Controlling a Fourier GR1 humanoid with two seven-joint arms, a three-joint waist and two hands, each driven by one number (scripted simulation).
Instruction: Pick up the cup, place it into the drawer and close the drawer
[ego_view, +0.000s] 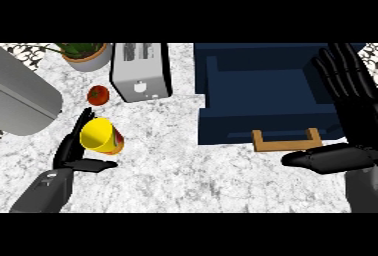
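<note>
A white-and-grey marbled counter (192, 180) fills the view. At nine o'clock stands a yellow cup (100, 135) with a red-orange side, upright so its mouth faces up toward the viewer. The left hand (74, 152) is right against it, fingers straight along its left side and the thumb stretched out beneath it, not curled around it. At two o'clock sits an open dark blue drawer (258, 85) with a wooden handle (286, 140) on its near front. The right hand (347, 125) shows at three o'clock, fingers straight and spread upward, thumb pointing left. At eleven o'clock stand a toaster (140, 72), a tomato (98, 95) and a potted plant (85, 54); a grey rounded object (26, 100) lies at ten o'clock.
</note>
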